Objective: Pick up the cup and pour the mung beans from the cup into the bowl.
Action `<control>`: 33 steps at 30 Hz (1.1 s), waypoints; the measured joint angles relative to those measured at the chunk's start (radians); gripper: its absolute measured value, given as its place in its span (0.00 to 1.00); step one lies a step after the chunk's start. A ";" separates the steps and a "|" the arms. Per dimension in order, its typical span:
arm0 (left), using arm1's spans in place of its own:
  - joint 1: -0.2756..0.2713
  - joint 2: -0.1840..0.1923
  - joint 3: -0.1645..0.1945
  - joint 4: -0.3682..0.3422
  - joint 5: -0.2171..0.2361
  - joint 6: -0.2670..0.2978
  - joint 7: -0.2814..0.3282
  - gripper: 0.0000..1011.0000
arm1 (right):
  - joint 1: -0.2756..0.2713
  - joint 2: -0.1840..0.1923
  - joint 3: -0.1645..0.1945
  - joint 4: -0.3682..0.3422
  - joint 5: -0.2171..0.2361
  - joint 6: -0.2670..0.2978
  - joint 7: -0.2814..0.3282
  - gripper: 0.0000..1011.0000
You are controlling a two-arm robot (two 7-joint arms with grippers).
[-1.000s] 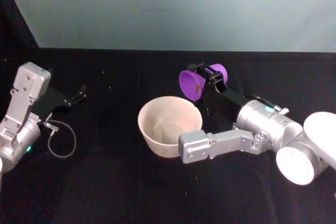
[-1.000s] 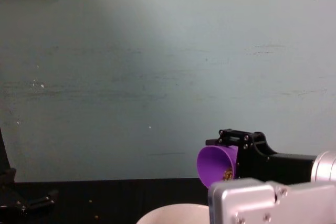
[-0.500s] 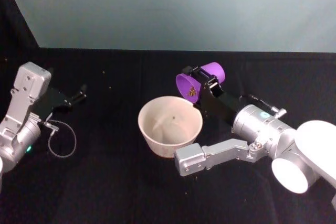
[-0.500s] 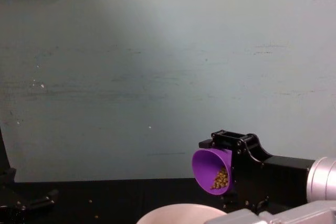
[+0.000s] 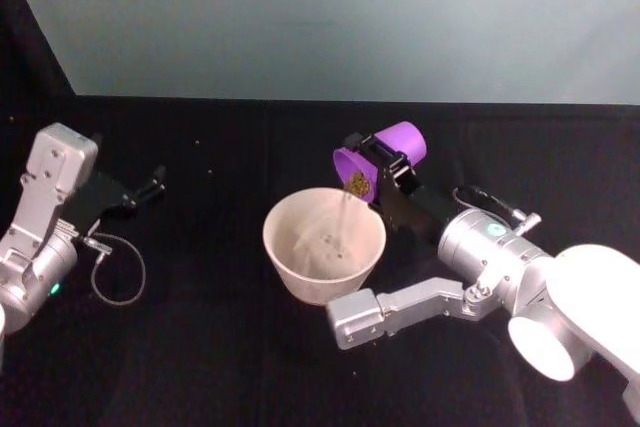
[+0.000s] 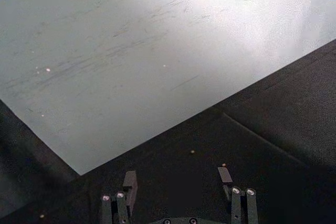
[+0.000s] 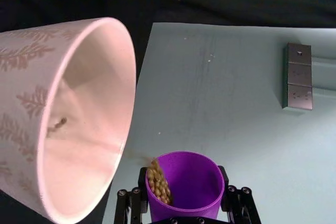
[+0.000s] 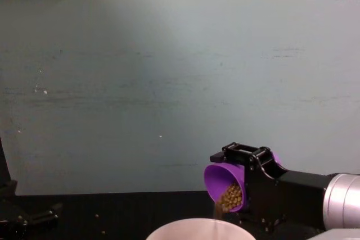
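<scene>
Cup: purple cup [image 5: 405, 137] clamped in right gripper [image 5: 388, 159], tipped steeper than half a second ago, rim over bowl [image 5: 290, 265] far edge.
Beans: mung beans [image 8: 229, 196] now streaming in; pour underway.
Left gripper [image 6: 177, 176]: parked left, fingers apart.

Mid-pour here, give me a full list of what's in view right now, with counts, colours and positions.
cup: one, bright purple, tipped mouth-down over the bowl's far right rim, gripped by the right hand
mung beans: many, tan, piled at the cup's lip and streaming into the bowl, with a few already inside it
bowl: one, pale pinkish-white, mid-table
loose specks: a few, tan, on the table left of the bowl
wire loop: one, grey, table's left side
table: one, black
wall: one, pale teal, behind the table
wall boxes: short row, grey, on the wall
right hand: shut on the cup
left hand: open, parked at the table's left
</scene>
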 joint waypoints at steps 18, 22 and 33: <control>0.000 0.000 0.000 0.000 0.000 0.000 0.000 0.99 | 0.018 0.005 -0.024 0.008 -0.082 0.009 -0.036 0.74; 0.000 0.000 0.000 0.000 0.000 0.000 0.000 0.99 | 0.023 0.008 -0.032 0.008 -0.101 0.013 -0.041 0.74; 0.000 0.000 0.000 0.000 0.000 0.000 0.000 0.99 | 0.038 0.015 -0.053 0.014 -0.142 0.024 -0.054 0.74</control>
